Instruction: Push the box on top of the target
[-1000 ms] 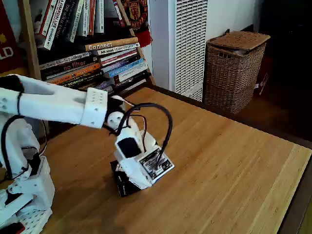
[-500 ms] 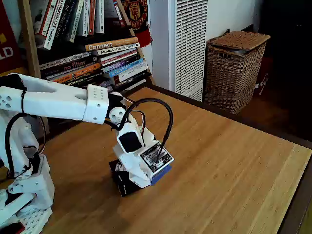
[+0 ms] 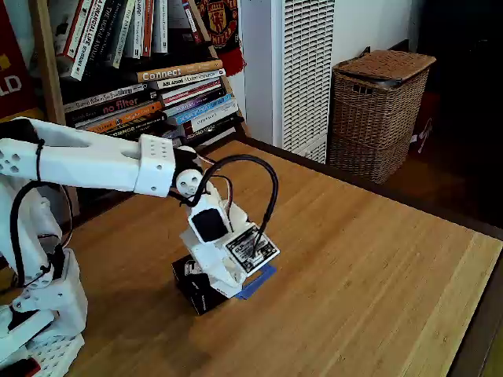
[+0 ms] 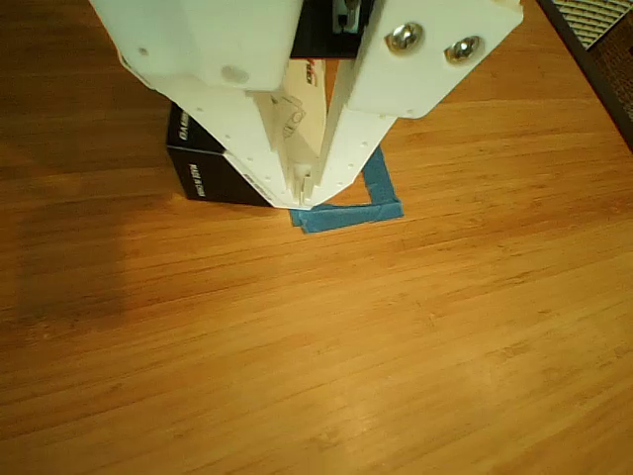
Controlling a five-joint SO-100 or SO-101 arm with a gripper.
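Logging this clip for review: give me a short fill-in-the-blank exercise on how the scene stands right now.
1. The flat square outline on the wooden table is made of ____ tape.
2. The white gripper has its fingertips ____ together.
3. In the fixed view, the small black-and-white cardboard box sits to the ____ of the tape square.
4. The lidded basket is made of ____.

Missing words: blue; closed; left; wicker

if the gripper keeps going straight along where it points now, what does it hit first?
Probably the table. In the other view the gripper points down with its tips shut, at the near strip of the target, with the box beside it. Depth is unclear, so the tips may already touch tape or wood.
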